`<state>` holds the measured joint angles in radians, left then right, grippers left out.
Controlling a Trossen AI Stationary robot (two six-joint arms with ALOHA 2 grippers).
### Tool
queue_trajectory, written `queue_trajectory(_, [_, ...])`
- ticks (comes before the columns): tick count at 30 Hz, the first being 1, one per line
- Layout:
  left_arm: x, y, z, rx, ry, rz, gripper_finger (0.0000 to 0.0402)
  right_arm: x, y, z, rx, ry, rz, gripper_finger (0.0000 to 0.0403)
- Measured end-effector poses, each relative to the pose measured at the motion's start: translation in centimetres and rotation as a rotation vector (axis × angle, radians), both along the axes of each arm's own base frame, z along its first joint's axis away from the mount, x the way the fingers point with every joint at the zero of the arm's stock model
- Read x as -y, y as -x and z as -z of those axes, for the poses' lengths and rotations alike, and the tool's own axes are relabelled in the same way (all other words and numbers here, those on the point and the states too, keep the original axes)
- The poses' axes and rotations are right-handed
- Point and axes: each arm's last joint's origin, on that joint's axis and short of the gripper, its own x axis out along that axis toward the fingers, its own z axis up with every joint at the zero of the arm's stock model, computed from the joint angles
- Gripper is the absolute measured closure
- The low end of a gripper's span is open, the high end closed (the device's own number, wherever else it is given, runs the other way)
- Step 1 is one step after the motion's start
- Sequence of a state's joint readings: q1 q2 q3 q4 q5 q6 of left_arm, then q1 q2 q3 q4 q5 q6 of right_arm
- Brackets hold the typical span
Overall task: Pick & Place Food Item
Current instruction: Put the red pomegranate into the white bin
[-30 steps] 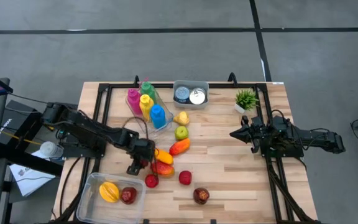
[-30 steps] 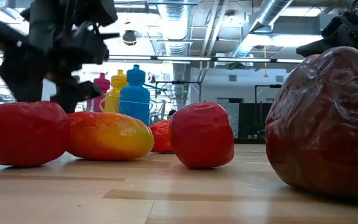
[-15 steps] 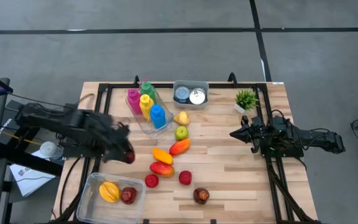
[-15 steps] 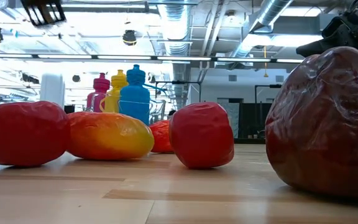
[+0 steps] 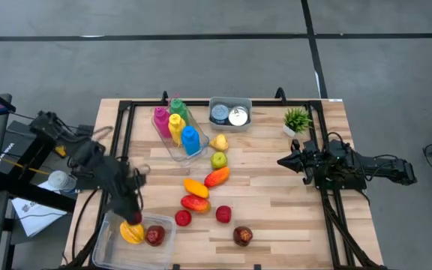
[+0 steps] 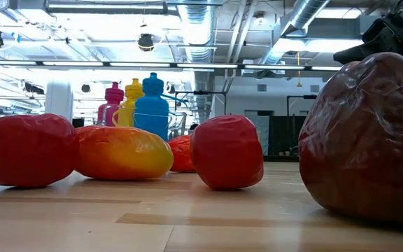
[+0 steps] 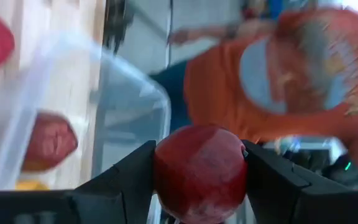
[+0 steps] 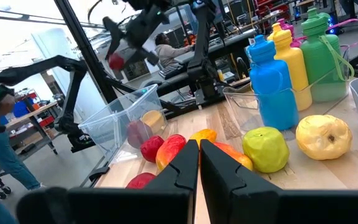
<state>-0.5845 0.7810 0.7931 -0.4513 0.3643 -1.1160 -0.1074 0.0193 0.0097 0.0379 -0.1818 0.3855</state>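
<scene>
Red apple (image 7: 199,172) is clamped in the left hand (image 7: 199,180) above the clear plastic container (image 5: 111,232). Early release near the container's 12 o'clock rim risks a bounce onto the tabletop (image 5: 276,187). Right hand (image 8: 199,163) waits with fingers together.

Dark red apple (image 7: 199,172) clamped in left hand (image 7: 197,177), above clear plastic container (image 5: 111,240).

Evenly lit from overhead; soft, faint shadows on the bench (image 5: 276,202). Ceiling lights (image 6: 103,8) blown out in low view. Nearest dark red fruit (image 6: 366,140) slightly soft there. Left wrist view heavily motion-blurred; clear container (image 7: 73,112) smeared.
</scene>
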Motion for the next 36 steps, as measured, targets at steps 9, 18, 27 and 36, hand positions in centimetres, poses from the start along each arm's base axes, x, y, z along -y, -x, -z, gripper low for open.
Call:
queue_trajectory(9, [5.1, -0.1, 2.9, -0.146, -0.115, 0.211, 0.0201, 0.0, 0.0, 0.0, 0.000, 0.000, 0.000, 0.0390])
queue_trajectory(18, [8.8, 0.6, 6.3, -0.324, -0.234, 0.309, 0.0196, 0.0, 0.0, 0.0, 0.000, 0.000, -0.001, 0.0391])
queue_trajectory(27, [9.6, 0.3, 8.7, -0.430, -0.348, 0.305, 0.0191, 0.0, 0.0, 0.0, 0.000, 0.000, -0.001, 0.0391])
queue_trajectory(36, [9.5, 0.4, 8.5, -0.456, -0.332, 0.291, 0.0175, 0.0, 0.0, 0.0, 0.000, 0.000, -0.001, 0.0391])
